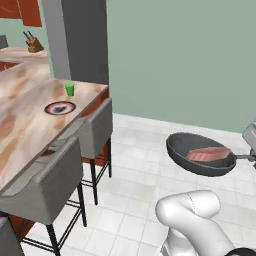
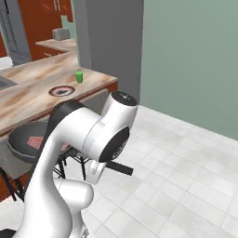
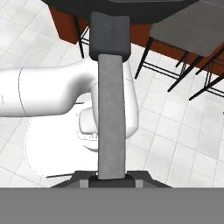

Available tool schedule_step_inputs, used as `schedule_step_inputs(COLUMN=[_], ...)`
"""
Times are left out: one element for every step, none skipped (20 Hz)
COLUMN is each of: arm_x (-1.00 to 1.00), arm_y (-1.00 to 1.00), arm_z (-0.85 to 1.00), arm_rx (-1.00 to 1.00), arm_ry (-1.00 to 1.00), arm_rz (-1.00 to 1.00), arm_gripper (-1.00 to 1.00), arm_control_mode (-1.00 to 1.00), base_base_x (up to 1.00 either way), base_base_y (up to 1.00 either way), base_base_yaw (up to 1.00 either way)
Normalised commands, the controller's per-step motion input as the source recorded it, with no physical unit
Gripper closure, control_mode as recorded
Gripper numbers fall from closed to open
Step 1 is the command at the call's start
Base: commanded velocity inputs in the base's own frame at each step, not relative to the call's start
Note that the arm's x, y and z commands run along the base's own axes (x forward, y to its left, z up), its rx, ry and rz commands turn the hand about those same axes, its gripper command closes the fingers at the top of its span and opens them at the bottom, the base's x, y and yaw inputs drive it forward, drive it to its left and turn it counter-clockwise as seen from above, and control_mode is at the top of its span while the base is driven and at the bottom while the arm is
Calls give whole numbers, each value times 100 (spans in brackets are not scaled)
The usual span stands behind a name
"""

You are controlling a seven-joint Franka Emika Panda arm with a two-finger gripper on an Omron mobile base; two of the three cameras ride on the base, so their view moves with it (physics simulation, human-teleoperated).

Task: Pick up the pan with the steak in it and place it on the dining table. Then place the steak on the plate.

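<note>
The long dining table (image 1: 30,115) with its beige and brown veined marble top runs along the left of both base views, and grey padded stools (image 1: 47,187) on thin black legs stand tucked against its near edge. Beyond it stands a broad grey pillar (image 1: 82,40) against a pale green wall, with red-brown cabinet counters (image 2: 56,46) further back and white tiled floor (image 1: 135,210) below.

The small round dark grey frying pan (image 1: 200,154) hangs in the air over the tiled floor, well apart from the table and roughly level. Its thin straight dark handle (image 3: 110,118) runs up the middle of the hand view, and the gripper (image 3: 111,180) is clenched partway along the handle, the two dark finger tips pressed against either side of it.

The small flat round dark plate (image 1: 60,107) with a reddish-brown rim lies on the marble top near the table's far corner. The flat pinkish-red steak (image 1: 209,154) with paler marbling lies inside the pan, towards the handle side. A small green cup (image 1: 69,89) stands upright on the table just beyond the plate, nearer the far edge
</note>
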Motion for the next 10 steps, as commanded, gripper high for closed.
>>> schedule_step_inputs(arm_x=[0,0,0,0,0,0,0,0,0,0], arm_y=[0,0,0,0,0,0,0,0,0,0], arm_z=[0,0,0,0,0,0,0,0,0,0], arm_rx=[0,0,0,0,0,0,0,0,0,0], arm_ry=[0,0,0,0,0,0,0,0,0,0], arm_rz=[0,0,0,0,0,0,0,0,0,0], arm_gripper=[100,100,100,100,100,100,100,100,100,100], arm_control_mode=[100,100,100,100,100,100,100,100,100,100], base_base_x=[1,0,0,0,0,0,0,0,0,0], base_base_y=[0,0,0,0,0,0,0,0,0,0], base_base_yaw=[49,49,49,48,48,49,49,49,49,49])
